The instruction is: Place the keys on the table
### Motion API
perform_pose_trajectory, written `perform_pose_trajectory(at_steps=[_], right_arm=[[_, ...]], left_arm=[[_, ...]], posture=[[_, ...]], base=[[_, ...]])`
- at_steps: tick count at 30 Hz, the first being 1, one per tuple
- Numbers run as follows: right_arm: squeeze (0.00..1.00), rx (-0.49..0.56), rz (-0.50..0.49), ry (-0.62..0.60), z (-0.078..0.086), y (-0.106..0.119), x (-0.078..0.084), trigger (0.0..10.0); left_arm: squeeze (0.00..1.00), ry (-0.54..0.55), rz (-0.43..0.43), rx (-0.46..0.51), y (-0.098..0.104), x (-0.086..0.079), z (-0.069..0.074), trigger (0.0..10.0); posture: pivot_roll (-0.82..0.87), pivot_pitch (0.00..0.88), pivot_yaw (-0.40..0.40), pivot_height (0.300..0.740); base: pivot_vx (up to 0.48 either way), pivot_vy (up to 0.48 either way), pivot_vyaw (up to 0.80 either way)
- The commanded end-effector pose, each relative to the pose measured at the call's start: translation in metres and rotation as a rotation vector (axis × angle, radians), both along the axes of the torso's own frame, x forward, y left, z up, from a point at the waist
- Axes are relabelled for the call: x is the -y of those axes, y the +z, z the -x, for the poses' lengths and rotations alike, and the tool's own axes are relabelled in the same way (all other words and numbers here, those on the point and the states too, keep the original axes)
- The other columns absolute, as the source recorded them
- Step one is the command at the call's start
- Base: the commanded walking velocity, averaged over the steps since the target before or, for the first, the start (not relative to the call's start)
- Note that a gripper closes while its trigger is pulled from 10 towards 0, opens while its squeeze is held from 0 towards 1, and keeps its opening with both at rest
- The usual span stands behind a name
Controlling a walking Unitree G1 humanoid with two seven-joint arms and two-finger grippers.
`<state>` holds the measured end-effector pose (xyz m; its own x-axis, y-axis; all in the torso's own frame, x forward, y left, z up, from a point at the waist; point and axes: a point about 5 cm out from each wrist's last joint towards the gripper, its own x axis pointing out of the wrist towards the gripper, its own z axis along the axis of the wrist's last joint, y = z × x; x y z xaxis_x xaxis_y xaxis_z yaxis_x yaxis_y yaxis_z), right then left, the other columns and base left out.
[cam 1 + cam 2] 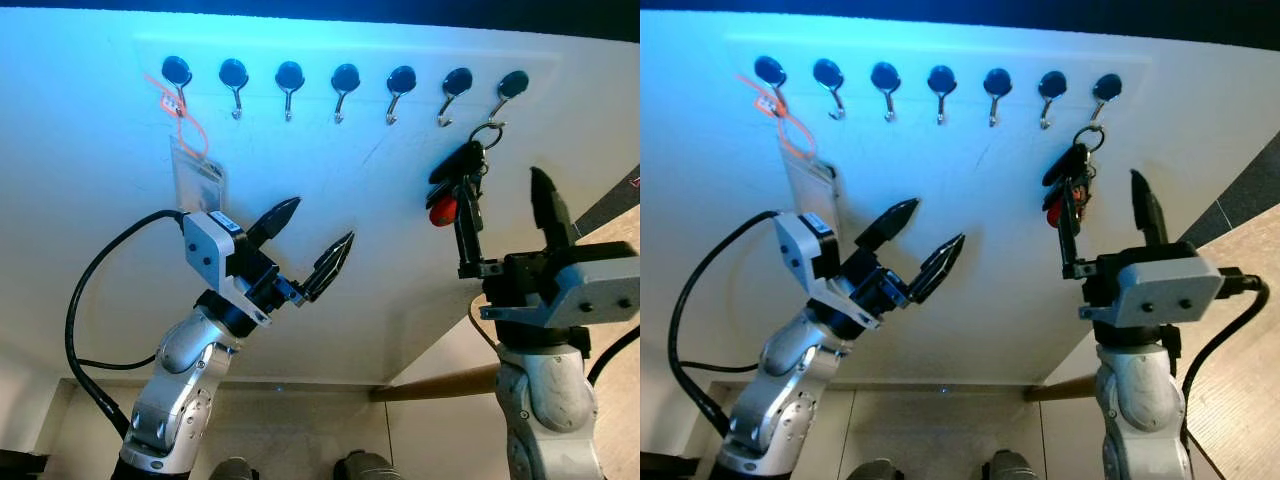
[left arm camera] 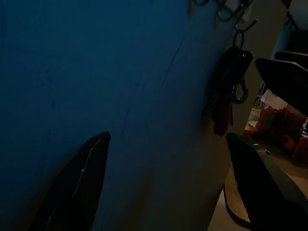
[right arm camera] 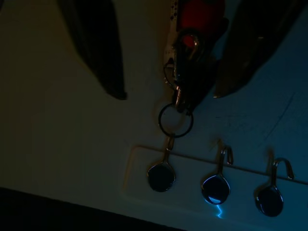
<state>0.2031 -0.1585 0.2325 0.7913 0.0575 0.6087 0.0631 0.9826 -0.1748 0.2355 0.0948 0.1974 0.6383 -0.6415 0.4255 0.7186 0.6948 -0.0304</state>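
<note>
Barely begun: the keys [image 1: 459,188] hang from the rightmost hook [image 1: 503,95] on the wall. The right pincer [image 1: 500,225] is spread wide around them, gripping nothing. The left pincer [image 1: 315,240] waits nearby, also spread. Unhooking and setting them on the tabletop remain.

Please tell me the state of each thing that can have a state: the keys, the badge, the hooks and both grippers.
keys: hanging by their ring on the rightmost hook, not yet gripped.
badge: hanging by an orange strap from the leftmost hook.
five middle hooks: bare.
right gripper: open, fingers either side of the keys.
left gripper: open, holding nothing.
</note>
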Motion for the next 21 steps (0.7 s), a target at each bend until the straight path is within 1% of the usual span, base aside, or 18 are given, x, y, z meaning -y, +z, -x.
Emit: perform_pose_trajectory(at_steps=[1,5,9,11,12,15,20,21], right_arm=[[0.00,-0.006,0.011,-0.037,0.002,0.000,0.005,10.0],[0.00,-0.015,0.017,-0.027,-0.001,-0.003,0.006,10.0],[0.00,-0.032,0.023,-0.003,-0.009,-0.008,0.007,10.0],[0.00,-0.033,0.024,0.000,-0.010,-0.008,0.007,10.0],[0.00,-0.053,0.018,0.014,-0.014,-0.011,0.007,10.0],[0.00,-0.073,-0.005,0.062,-0.018,-0.013,0.004,10.0],[0.00,-0.081,-0.022,0.109,-0.020,-0.014,0.001,10.0],[0.00,-0.085,-0.033,0.133,-0.019,-0.015,-0.001,10.0]], left_arm=[[0.00,0.006,-0.022,0.005,0.002,-0.002,0.003,10.0],[0.00,0.011,-0.023,0.004,0.002,-0.003,0.002,10.0],[0.00,0.011,-0.020,0.003,0.002,-0.001,0.000,10.0],[0.00,0.010,-0.020,0.003,0.002,-0.001,0.000,10.0],[0.00,0.008,-0.020,0.001,0.003,-0.001,0.000,10.0],[0.00,0.005,-0.021,0.002,0.004,0.000,0.000,10.0],[0.00,0.004,-0.022,0.003,0.004,0.000,0.000,10.0],[0.00,0.004,-0.022,0.003,0.004,0.000,0.001,10.0]], posture=[[-0.01,0.110,-0.046,0.740],[-0.01,0.112,-0.043,0.740],[-0.01,0.111,-0.034,0.740],[-0.01,0.111,-0.034,0.740],[-0.01,0.113,-0.029,0.740],[-0.01,0.115,-0.025,0.740],[-0.01,0.117,-0.025,0.740],[-0.01,0.116,-0.029,0.740]], base=[[0.000,0.000,0.00],[0.000,0.000,0.00],[0.000,0.000,0.00],[0.000,0.000,0.00],[0.000,0.000,0.00],[0.000,0.000,0.00],[0.000,0.000,0.00],[0.000,0.000,0.00]])
